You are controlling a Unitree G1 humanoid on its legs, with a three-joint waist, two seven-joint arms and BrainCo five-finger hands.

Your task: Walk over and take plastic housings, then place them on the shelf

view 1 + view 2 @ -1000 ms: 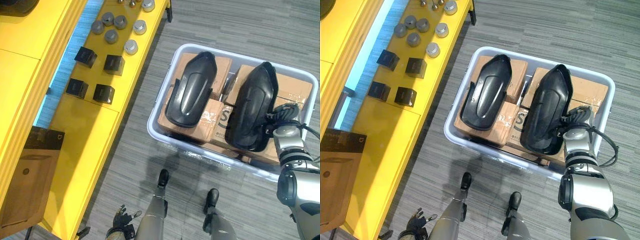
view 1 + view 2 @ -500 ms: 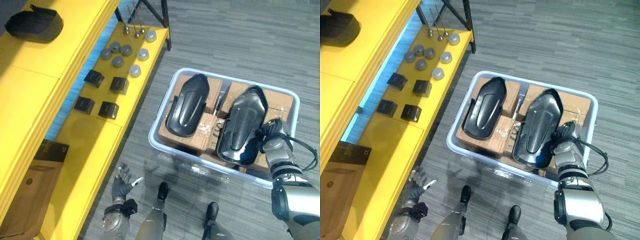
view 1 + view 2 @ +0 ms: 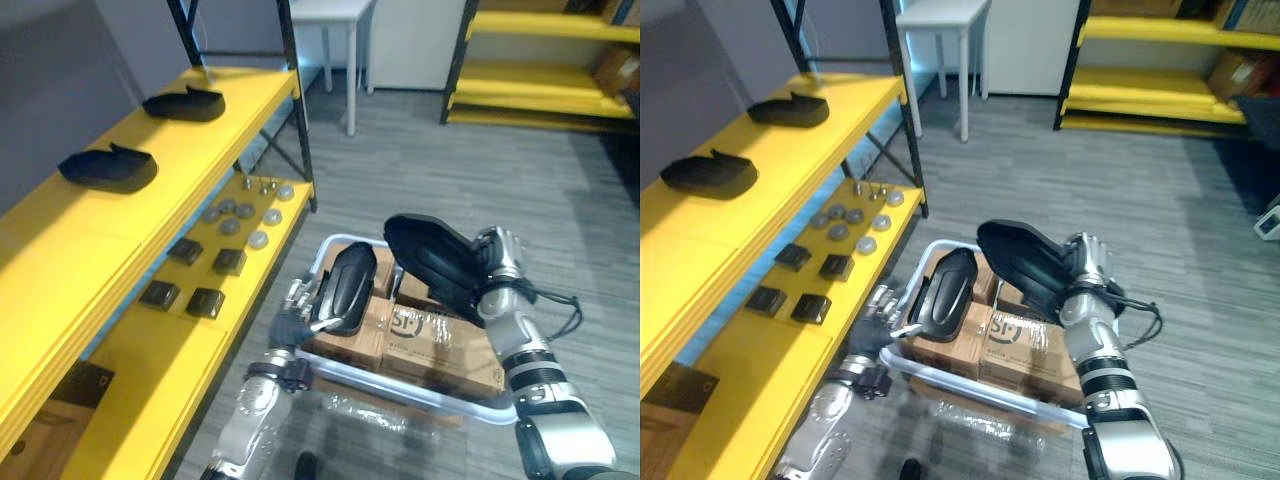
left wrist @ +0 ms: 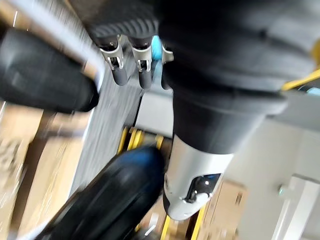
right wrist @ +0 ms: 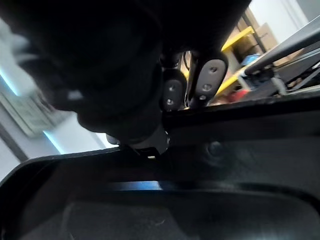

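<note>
My right hand (image 3: pixel 497 253) is shut on a black plastic housing (image 3: pixel 432 262) and holds it tilted in the air above the white bin (image 3: pixel 400 387). In the right wrist view its fingers (image 5: pixel 207 82) hook over the housing's rim (image 5: pixel 240 117). A second black housing (image 3: pixel 350 285) rests on the cardboard boxes in the bin. My left hand (image 3: pixel 295 318) is at that housing's near left edge, fingers fairly straight and not touching it. Two more black housings (image 3: pixel 185 103) (image 3: pixel 108 168) lie on the yellow top shelf (image 3: pixel 60 235) at the left.
The lower yellow shelf carries black cubes (image 3: pixel 185 250) and grey round caps (image 3: pixel 240 215). Cardboard boxes (image 3: pixel 430 340) fill the bin. A white table (image 3: pixel 330 12) and another yellow rack (image 3: pixel 540 65) stand at the back, with grey floor between.
The camera has tipped up towards the room. My right hand has lifted its housing out of the bin. My left hand has risen from low by the shelf to the other housing.
</note>
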